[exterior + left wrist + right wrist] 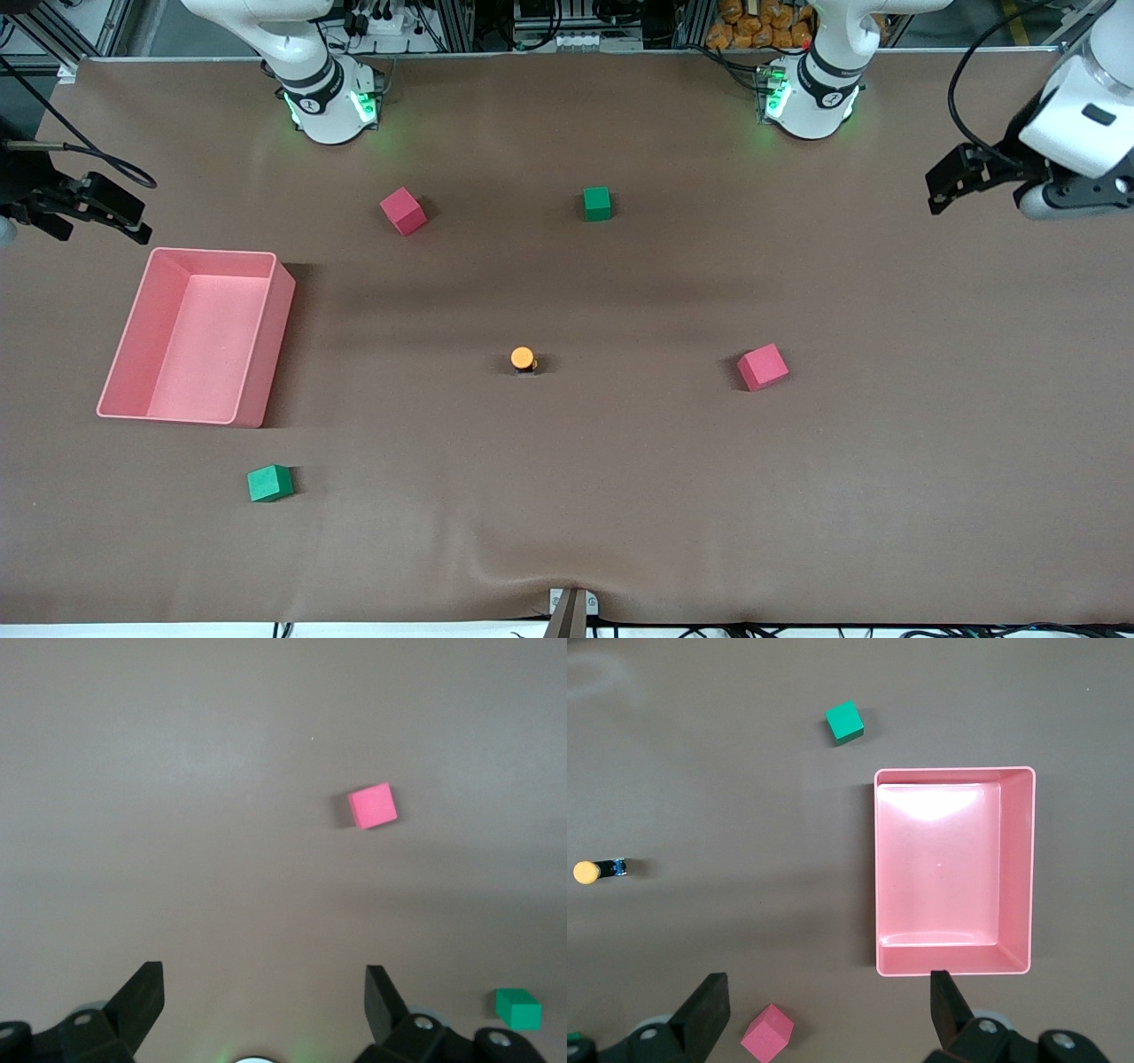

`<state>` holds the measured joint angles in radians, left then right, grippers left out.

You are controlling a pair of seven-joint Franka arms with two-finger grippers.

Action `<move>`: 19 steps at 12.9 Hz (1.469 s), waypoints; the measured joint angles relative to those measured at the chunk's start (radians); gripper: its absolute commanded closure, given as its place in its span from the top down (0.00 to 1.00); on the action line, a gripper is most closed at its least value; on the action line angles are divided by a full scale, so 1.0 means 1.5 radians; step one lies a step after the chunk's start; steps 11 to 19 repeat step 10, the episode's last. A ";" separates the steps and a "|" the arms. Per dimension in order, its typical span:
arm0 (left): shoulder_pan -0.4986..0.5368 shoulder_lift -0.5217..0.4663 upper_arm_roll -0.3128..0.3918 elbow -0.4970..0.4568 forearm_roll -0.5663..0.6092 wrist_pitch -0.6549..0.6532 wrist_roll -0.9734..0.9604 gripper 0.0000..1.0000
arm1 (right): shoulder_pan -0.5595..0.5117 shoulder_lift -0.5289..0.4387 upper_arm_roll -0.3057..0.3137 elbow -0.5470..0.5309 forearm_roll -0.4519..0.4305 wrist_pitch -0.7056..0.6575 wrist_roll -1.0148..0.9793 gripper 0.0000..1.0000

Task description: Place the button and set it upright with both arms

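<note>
Front view: button point(523, 360) sits mid-frame on the brown bench point(620, 496), orange cap facing the camera, apparently already upright though hard to be sure. Left pincer point(941, 188) hangs at the upper right edge of the frame, right pincer point(133, 220) at the upper left edge above the pink bin point(266, 354); both well apart from the button, neither holding anything. Pink cube point(762, 367) lies mid-right.

Left wrist view: left pincer point(264, 992) wide, empty; only a pink cube point(372, 806) and green cube point(518, 1008) show, the button is out of frame.

Right wrist view: right pincer point(829, 997) wide, empty; button point(598, 871) is small at the mid-left edge, body seen sideways from this angle.

Risk: the button is tiny, so a slightly off pinch could tip or flick it; its base is barely visible. Arm links are cut off at the frame edges.
</note>
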<state>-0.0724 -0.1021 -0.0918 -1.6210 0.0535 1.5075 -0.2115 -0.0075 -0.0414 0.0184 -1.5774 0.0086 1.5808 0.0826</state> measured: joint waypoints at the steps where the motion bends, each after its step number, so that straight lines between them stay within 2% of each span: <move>1: 0.000 -0.012 0.005 -0.011 0.000 0.000 0.001 1.00 | 0.000 0.000 0.000 0.000 0.000 0.000 0.000 1.00; 8: 0.001 -0.031 0.038 -0.025 -0.026 -0.001 0.026 1.00 | 0.000 0.000 -0.001 0.000 0.000 0.000 0.000 1.00; 19: 0.001 -0.032 0.040 -0.024 -0.032 -0.001 0.026 1.00 | 0.000 0.000 -0.001 0.000 0.000 0.000 0.000 1.00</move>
